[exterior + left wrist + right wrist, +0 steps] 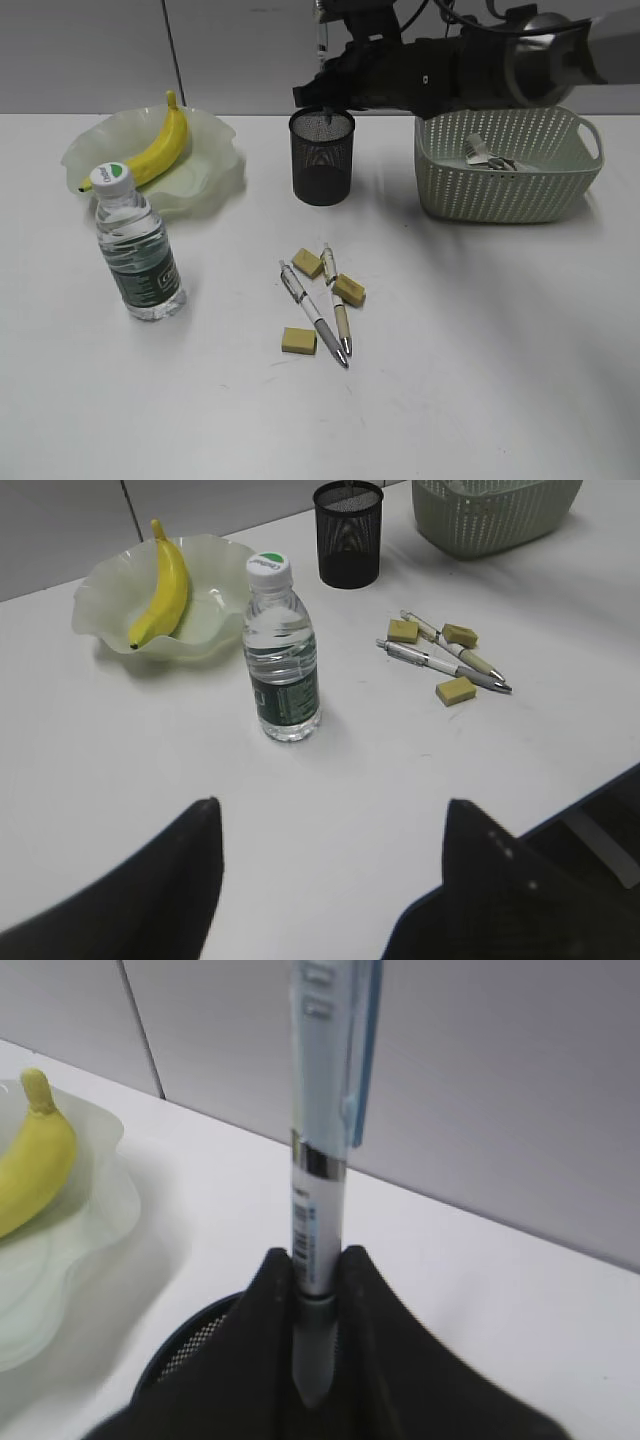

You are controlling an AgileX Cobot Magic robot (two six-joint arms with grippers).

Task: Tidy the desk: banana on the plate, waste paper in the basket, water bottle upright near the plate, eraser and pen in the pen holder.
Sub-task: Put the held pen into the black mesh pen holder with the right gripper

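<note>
Bench (500, 380): white, plain.
Plate (215, 165), far left: holds the banana (160, 150).
Water bottle (137, 245): upright, near left, just in front of the plate.
Pen holder (322, 160): black mesh cup, far centre.
Right gripper (318, 1290): above the pen holder, jaws pinching a pale blue pen (325, 1110) held upright, tip pointing down over the cup's mouth.
Basket (510, 185), far right: contains the waste paper (480, 152).
Centre of bench: two pens (318, 318) lying side by side, three erasers (299, 341) around them.
Left gripper (330, 870): jaws spread, holding nothing, near edge of bench.
</note>
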